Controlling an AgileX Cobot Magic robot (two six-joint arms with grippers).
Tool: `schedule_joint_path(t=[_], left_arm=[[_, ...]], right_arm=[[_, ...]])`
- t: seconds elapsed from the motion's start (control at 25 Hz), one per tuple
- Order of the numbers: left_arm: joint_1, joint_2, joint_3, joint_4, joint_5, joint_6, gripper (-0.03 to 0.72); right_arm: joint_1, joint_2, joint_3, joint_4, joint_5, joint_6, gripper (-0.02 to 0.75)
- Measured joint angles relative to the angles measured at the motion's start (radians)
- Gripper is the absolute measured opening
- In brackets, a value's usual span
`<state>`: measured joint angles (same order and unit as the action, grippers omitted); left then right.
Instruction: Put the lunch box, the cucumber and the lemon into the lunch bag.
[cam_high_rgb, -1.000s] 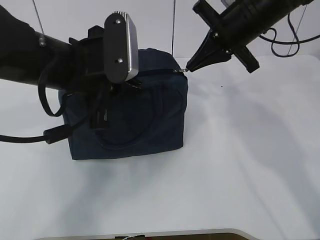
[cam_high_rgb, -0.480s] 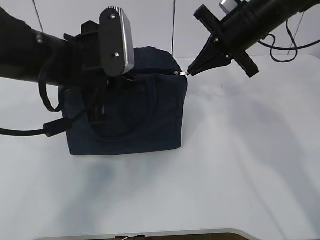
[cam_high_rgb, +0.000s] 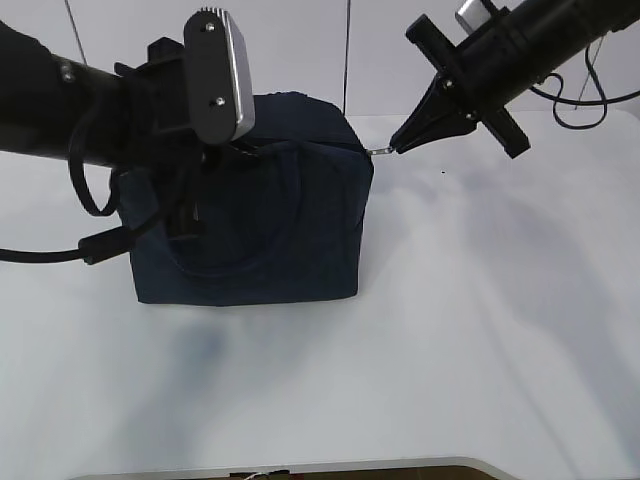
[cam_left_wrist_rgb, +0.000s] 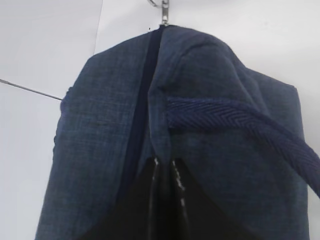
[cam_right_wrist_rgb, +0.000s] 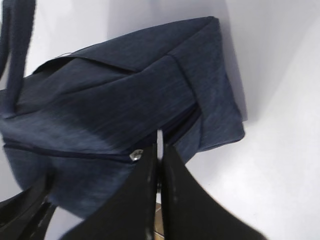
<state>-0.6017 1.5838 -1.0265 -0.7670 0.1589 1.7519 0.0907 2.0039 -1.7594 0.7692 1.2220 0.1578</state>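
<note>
A plain white table (cam_high_rgb: 450, 330) fills the scene. Behind it, a pale wall (cam_high_rgb: 310, 50) with thin vertical seams. Black cables (cam_high_rgb: 590, 95) loop at the far right.

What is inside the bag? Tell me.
Nothing inside shows. The bag is zipped along its top, the zipper closed to the pull at the right end, so its contents are hidden.

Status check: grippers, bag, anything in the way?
Left gripper shut on bag top. Right gripper shut on zipper pull. Zipper looks closed. Nothing in the way.
</note>
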Motion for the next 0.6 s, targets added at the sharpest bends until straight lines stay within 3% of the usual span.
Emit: schedule_joint_path(t=[0.6], left_arm=[[0.002,0.0,0.0,0.0,-0.002,0.0,-0.008]], right_arm=[[0.0,0.11,-0.008,-0.014,0.0,-0.078,0.005]])
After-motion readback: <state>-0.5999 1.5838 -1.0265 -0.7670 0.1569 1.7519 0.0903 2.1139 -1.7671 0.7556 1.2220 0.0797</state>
